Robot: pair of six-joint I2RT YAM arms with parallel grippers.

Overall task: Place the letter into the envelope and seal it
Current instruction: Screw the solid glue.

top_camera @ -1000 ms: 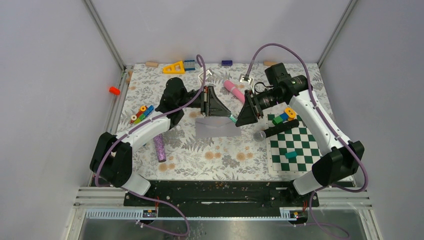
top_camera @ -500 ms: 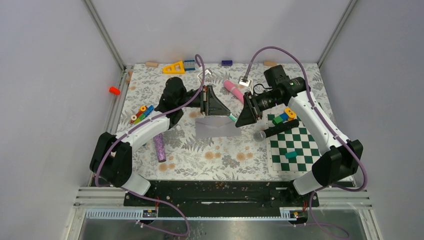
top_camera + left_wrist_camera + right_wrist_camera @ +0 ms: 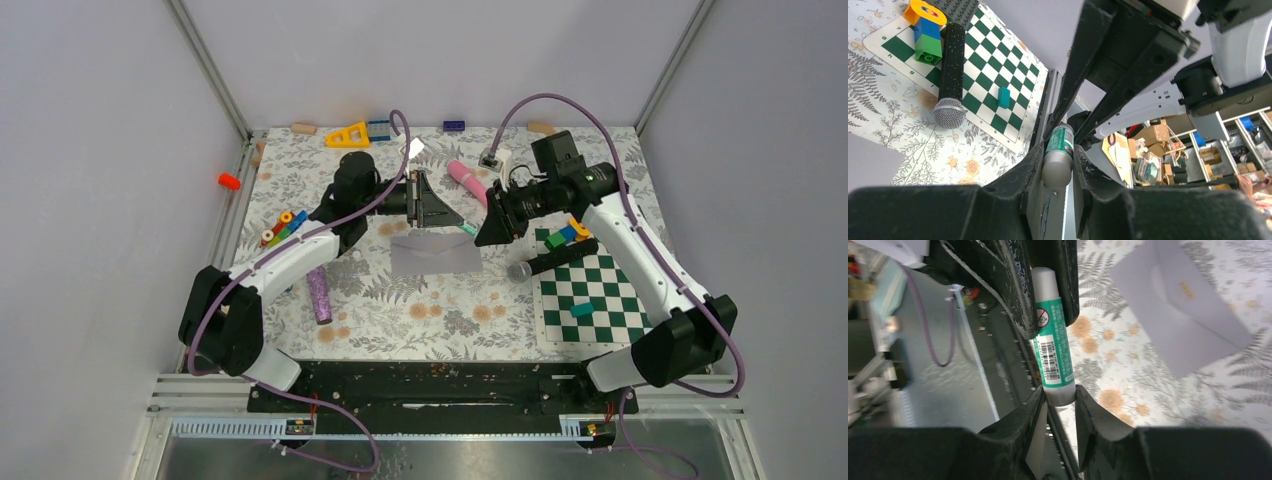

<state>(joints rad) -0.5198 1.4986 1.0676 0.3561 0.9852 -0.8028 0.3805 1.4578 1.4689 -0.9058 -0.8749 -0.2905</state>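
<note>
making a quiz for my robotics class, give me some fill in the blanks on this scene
1. The left gripper and right gripper both clamp one green-and-white ___.
2. The microphone has its handle lying on the ___ mat.
3. The envelope lies flat, held by ___ gripper.

Missing words: glue stick; checkerboard; neither

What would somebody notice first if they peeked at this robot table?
The left gripper and right gripper meet in mid-air over the middle of the table, each pinching one end of the same green-and-white glue stick. Right below them the pale grey envelope lies flat. Off to the right sits a green-and-white checkerboard mat with a black microphone lying at its far edge.
</note>
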